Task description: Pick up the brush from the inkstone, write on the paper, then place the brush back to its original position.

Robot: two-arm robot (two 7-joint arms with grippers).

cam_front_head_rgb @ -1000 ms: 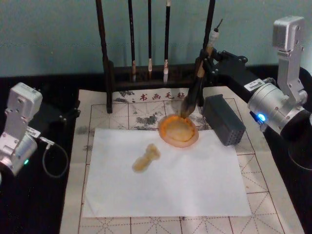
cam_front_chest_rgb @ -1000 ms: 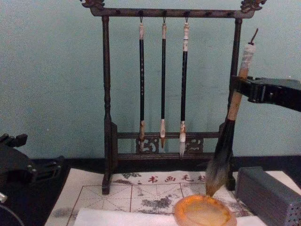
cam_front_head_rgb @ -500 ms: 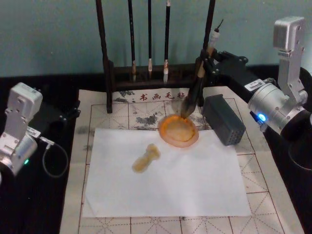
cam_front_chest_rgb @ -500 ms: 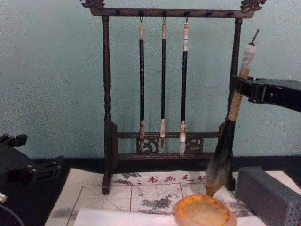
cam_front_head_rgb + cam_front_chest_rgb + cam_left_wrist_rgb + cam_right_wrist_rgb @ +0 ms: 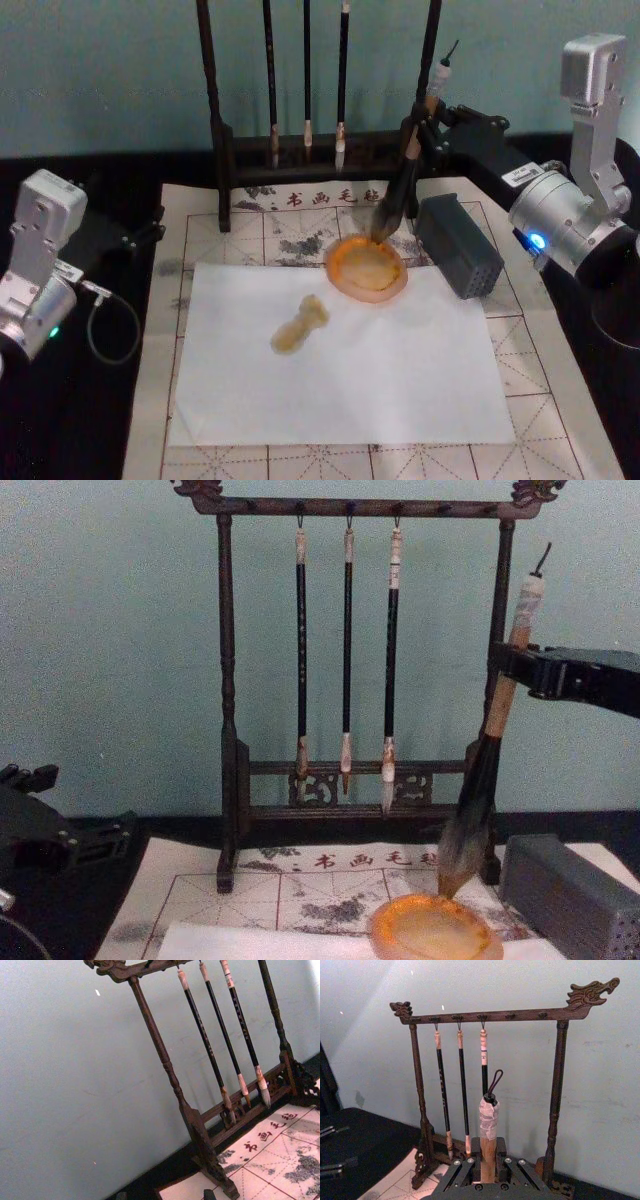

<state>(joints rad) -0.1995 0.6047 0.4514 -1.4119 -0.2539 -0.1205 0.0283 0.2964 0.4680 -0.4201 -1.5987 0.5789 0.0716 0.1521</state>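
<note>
Confirm that your right gripper (image 5: 424, 128) is clamped on the handle of the brush (image 5: 400, 190), which leans with its bristle tip at the far rim of the inkstone (image 5: 337, 274), set on the paper (image 5: 400, 370) at its far edge, while the left gripper (image 5: 118, 236) sits parked well left of it

A row of red printed characters (image 5: 331, 197) is seen along the far edge of the beige mat (image 5: 545, 380), just in front of the brush rack (image 5: 214, 100). In the head view four characters can be made out, read as 书画毛毡. In the chest view 书画毛 are read, the fourth being partly covered by the bristles of the brush (image 5: 497, 715). Grey ink blots on the mat cannot be read as writing. A small white tag (image 5: 519, 174) on the right arm is too small to be read.
</note>
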